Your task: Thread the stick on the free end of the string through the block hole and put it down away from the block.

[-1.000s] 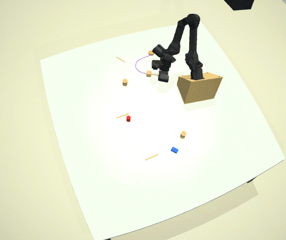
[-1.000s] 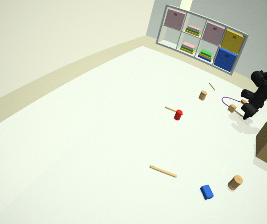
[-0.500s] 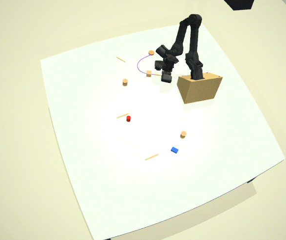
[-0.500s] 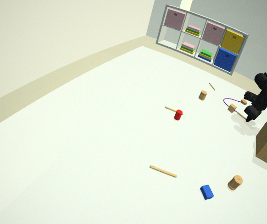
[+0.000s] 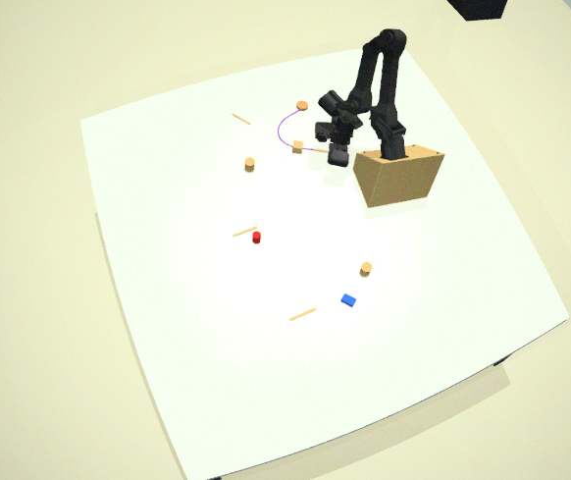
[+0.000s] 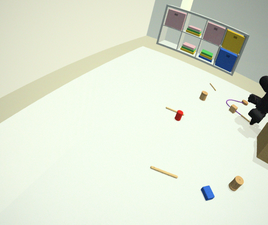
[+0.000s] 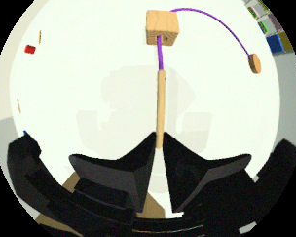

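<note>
The wooden block [image 5: 297, 146] [image 6: 233, 108] [image 7: 162, 26] sits on the table. The purple string [image 5: 278, 129] [image 6: 226, 102] [image 7: 218, 20] curves from the round button [image 5: 301, 105] [image 6: 244, 102] [image 7: 254, 63] to the block's far side, and comes out of the hole on the side facing my gripper. The stick [image 5: 320, 150] [image 6: 245, 118] [image 7: 161, 98] on its end is wholly outside the block on the gripper's side, with a short length of string between them. My gripper [image 7: 160, 138] is shut on the stick's end away from the block. In the top and exterior views the fingertips are mostly hidden by the arm.
Loose sticks [image 5: 240, 119] [image 5: 244, 231] [image 5: 302, 314] lie around the table. A wooden cylinder [image 5: 249, 164] [image 6: 203, 95] stands near the block; another wooden cylinder [image 5: 366, 268], a red cylinder [image 5: 256, 238] and a blue brick [image 5: 348, 299] are farther off. The arm's wooden base [image 5: 400, 181] is beside the gripper.
</note>
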`<state>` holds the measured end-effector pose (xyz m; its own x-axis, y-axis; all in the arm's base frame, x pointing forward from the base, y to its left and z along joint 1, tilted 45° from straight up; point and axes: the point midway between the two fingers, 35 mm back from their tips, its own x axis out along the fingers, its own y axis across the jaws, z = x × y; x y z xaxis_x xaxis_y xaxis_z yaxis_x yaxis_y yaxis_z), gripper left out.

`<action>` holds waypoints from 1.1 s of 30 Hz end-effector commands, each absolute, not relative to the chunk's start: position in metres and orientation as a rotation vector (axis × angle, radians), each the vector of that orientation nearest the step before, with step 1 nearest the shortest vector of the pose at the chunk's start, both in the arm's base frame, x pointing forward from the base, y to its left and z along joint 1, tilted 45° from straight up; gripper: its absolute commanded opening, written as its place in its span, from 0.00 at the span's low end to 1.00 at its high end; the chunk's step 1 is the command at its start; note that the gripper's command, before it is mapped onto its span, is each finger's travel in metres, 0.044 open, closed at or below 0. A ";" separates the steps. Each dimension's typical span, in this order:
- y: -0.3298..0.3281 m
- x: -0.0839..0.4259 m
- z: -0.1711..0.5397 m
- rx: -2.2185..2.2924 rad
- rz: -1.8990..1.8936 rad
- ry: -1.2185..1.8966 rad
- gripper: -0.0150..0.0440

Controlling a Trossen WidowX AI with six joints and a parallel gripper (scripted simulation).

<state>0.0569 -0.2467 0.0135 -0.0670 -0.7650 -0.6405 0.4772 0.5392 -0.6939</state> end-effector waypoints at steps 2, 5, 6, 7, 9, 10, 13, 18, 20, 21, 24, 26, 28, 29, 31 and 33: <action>-0.244 0.055 0.013 -0.287 -1.040 1.269 0.25; -0.244 0.053 0.013 -0.288 -1.041 1.269 0.25; -0.244 0.051 0.011 -0.288 -1.042 1.268 0.25; -0.244 0.049 0.010 -0.288 -1.042 1.268 0.25; -0.245 0.048 0.008 -0.289 -1.043 1.267 0.25; -0.245 0.048 0.008 -0.289 -1.043 1.267 0.25; -0.245 0.049 0.011 -0.288 -1.050 1.268 0.39; -0.244 0.051 0.014 -0.286 -1.049 1.268 0.61; -0.238 0.056 0.021 -0.282 -1.047 1.269 0.61; -0.235 0.058 0.026 -0.280 -1.047 1.269 0.61; -0.223 0.062 0.040 -0.278 -1.045 1.269 0.61; -0.213 0.064 0.049 -0.279 -1.046 1.268 0.61; -0.203 0.063 0.058 -0.281 -1.046 1.267 0.61; -0.198 0.062 0.062 -0.283 -1.047 1.267 0.61; -0.191 0.060 0.068 -0.287 -1.048 1.265 0.61; -0.190 0.060 0.069 -0.287 -1.048 1.265 0.61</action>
<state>0.0634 -0.2046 0.0535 -0.0605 -0.7589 -0.6483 0.4797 0.5475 -0.6857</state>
